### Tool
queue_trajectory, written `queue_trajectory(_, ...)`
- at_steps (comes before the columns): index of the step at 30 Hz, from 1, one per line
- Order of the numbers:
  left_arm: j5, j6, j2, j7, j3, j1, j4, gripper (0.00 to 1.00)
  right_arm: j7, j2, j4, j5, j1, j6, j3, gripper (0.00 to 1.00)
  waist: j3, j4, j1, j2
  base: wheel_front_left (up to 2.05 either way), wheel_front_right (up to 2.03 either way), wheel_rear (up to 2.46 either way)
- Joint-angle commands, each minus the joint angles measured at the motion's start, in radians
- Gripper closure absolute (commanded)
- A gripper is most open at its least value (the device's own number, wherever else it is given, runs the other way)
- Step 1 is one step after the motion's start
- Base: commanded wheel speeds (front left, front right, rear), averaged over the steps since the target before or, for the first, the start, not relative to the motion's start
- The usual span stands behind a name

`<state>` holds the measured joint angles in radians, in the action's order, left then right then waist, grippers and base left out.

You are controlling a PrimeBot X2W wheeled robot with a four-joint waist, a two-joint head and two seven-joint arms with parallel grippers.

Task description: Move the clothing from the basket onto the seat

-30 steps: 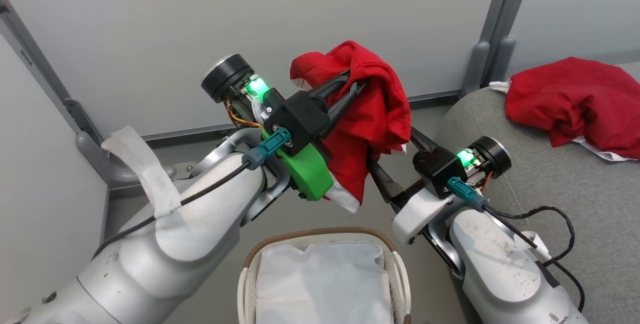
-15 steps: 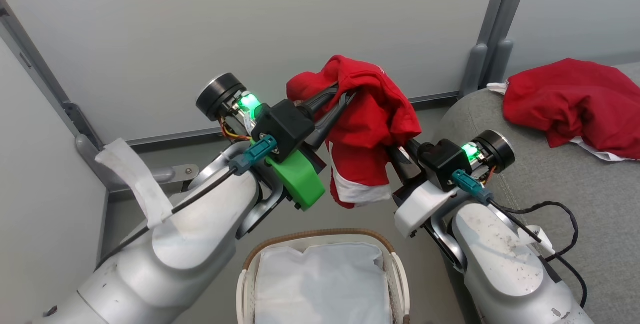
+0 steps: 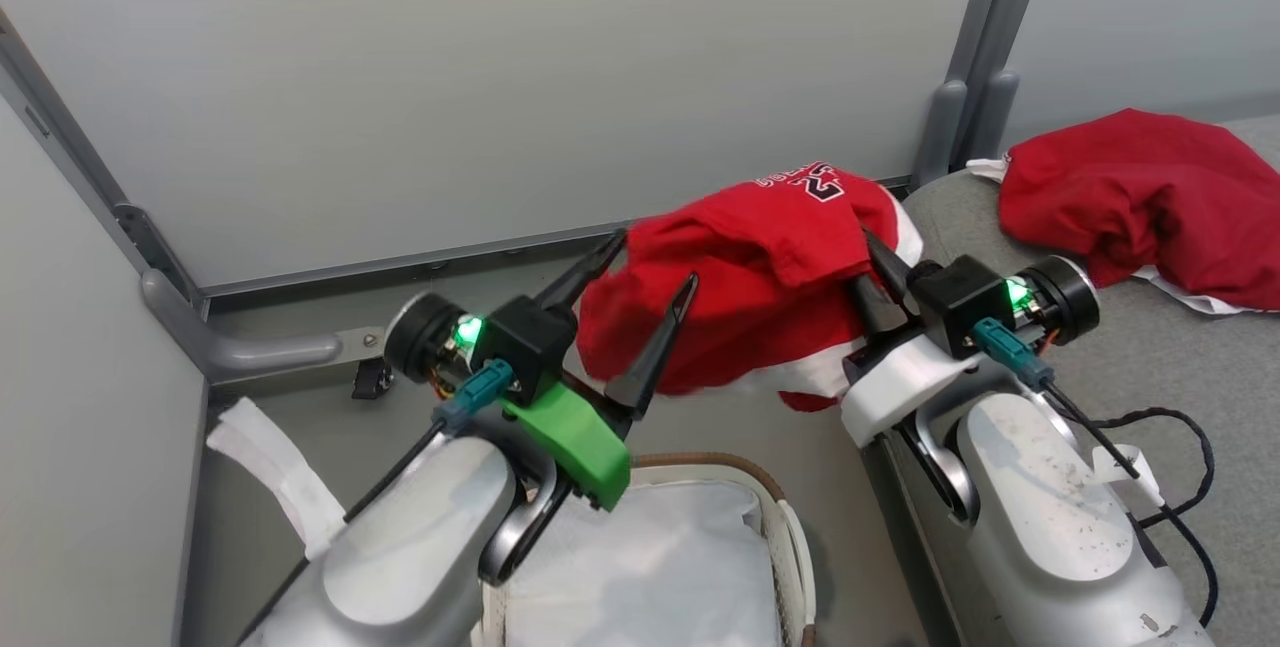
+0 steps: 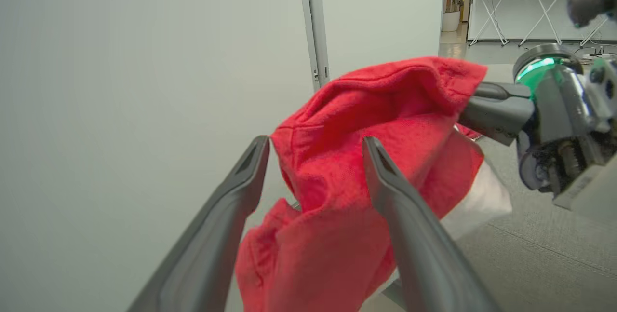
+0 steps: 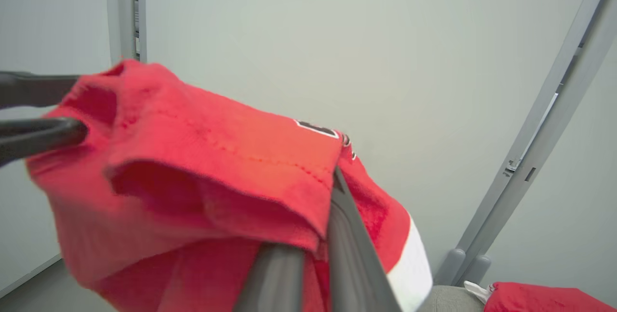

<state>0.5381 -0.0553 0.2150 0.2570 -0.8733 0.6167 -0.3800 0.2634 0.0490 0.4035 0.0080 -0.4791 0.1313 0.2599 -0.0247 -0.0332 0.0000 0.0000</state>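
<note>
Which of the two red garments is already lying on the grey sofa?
The crumpled garment at far right, lying on the seat untouched. The printed garment hangs in the air, pinched by the right hand.

The clothing (image 3: 745, 307) is matt red cloth with white trim, the seat (image 3: 1200, 357) rough grey woven fabric, the basket (image 3: 748, 473) textured off-white material with a brown woven rim and cloth liner (image 3: 650, 567)

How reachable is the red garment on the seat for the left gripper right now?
Probably not: the jersey clamped in the right gripper hangs between the open left gripper and that garment.
</note>
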Motion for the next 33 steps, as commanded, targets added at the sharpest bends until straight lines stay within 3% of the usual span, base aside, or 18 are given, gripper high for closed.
queue_trajectory(1, 0.009, 0.009, -0.007, 0.007, 0.013, -0.038, -0.008, 0.00, 0.002, 0.003, -0.005, -0.014, 0.020, -0.001, -0.019, 1.00, 0.003, -0.002, 0.0000, 0.0000, 0.00, 0.00, 0.00)
queue_trajectory(9, -0.012, 0.019, -0.053, 0.008, 0.109, -0.212, -0.011, 0.00, 0.002, 0.003, -0.013, -0.042, 0.054, -0.001, -0.097, 1.00, 0.015, -0.018, 0.0000, 0.0000, 0.00, 0.00, 0.00)
queue_trajectory(23, -0.123, -0.033, -0.123, 0.009, 0.252, -0.373, -0.029, 0.00, 0.002, 0.003, -0.025, -0.054, 0.099, -0.001, -0.190, 1.00, 0.036, -0.047, 0.0000, 0.0000, 0.00, 0.00, 0.00)
queue_trajectory(33, -0.184, -0.059, -0.149, 0.008, 0.309, -0.374, -0.023, 0.00, 0.002, 0.003, -0.046, -0.084, 0.077, -0.001, -0.243, 1.00, 0.092, -0.203, 0.0000, 0.0000, 0.00, 0.00, 0.00)
